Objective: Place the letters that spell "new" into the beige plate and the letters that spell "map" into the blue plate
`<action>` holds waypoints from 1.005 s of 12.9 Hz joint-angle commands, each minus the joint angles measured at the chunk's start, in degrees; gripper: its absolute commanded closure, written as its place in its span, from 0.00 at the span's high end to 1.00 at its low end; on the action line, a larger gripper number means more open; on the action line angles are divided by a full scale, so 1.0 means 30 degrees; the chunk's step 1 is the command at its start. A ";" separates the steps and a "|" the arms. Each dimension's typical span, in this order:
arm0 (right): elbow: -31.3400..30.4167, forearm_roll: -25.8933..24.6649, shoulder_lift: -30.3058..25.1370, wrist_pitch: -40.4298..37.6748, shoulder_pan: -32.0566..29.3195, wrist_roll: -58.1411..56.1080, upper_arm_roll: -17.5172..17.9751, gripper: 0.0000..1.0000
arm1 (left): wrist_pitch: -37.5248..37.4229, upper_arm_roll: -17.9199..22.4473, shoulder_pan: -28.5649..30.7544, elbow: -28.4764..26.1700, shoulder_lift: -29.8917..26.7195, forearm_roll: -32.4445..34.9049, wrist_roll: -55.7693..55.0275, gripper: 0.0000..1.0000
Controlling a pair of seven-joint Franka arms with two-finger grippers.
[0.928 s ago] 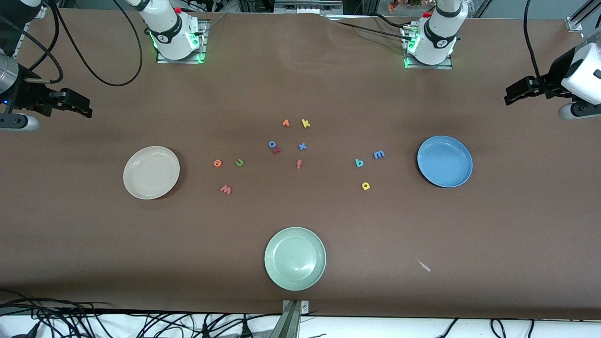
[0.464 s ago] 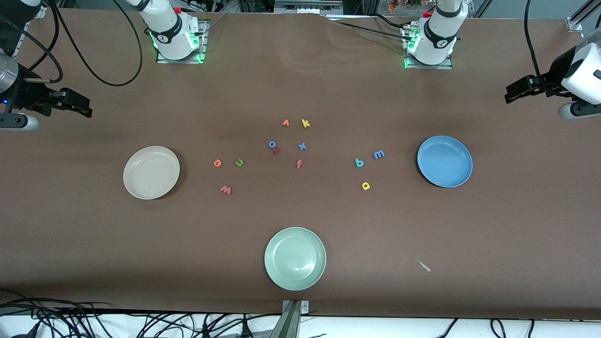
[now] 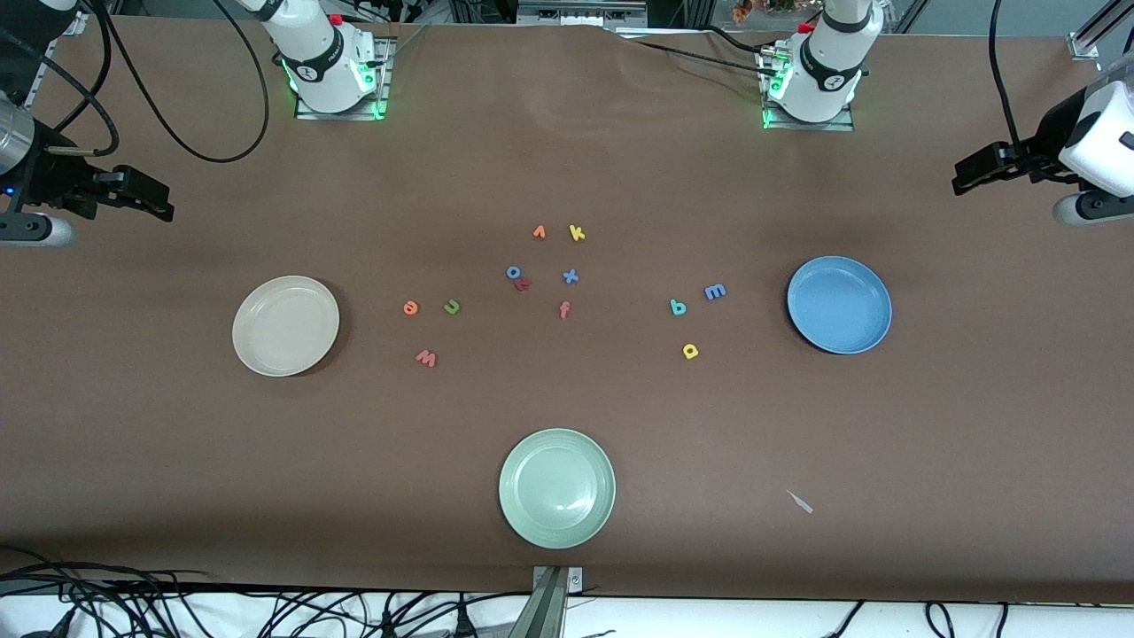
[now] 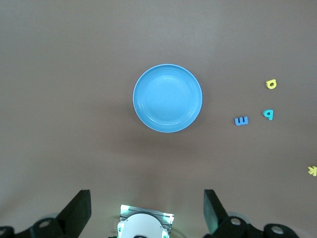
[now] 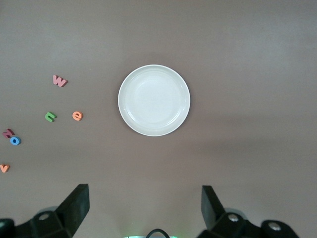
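table (image 3: 567, 159) brown, small letters scattered mid | beige plate (image 3: 285, 325) toward right arm's end, blue plate (image 3: 839, 304) toward left arm's end, both empty | n (image 3: 452, 307) e (image 3: 410, 307) w (image 3: 426, 358) near beige plate | m (image 3: 715, 291), teal letter (image 3: 678, 307), yellow letter (image 3: 690, 351) near blue plate | left end effector (image 4: 146, 213) up over table by blue plate, wide open, holding nothing | right end effector (image 5: 143, 208) same by beige plate

Front view: the small red letter (image 3: 523, 284) touching the blue "o" (image 3: 513, 272) was too small for us to read. We couldn't settle which way the teal letter (image 3: 678, 307) and the yellow letter (image 3: 690, 351) faced. The pale sliver (image 3: 800, 501) low in frame was unidentifiable. The frame edge clipped the left gripper (image 4: 146, 194), the right gripper (image 5: 144, 191), half the yellow "k" (image 4: 312, 170) and part of the orange "v" (image 5: 4, 168).
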 commanded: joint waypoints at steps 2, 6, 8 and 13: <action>-0.0032 0.0246 -0.0335 -0.0215 -0.0042 0.0047 0.0041 1.00 | -0.0429 -0.0050 0.0040 0.0540 0.0242 -0.0378 -0.0029 1.00; -0.0032 0.0246 -0.0335 -0.0215 -0.0042 0.0047 0.0041 1.00 | -0.0196 -0.0050 -0.0018 0.0540 0.0242 -0.0261 0.0146 1.00; -0.0032 0.0246 -0.0335 -0.0215 -0.0042 0.0047 0.0041 1.00 | 0.0855 -0.0050 -0.0018 0.0540 0.0213 -0.0232 0.0205 1.00; -0.0032 0.0246 -0.0335 -0.0215 -0.0042 0.0076 0.0041 1.00 | 0.1270 -0.0050 -0.0018 0.0540 0.0242 -0.0232 0.0206 1.00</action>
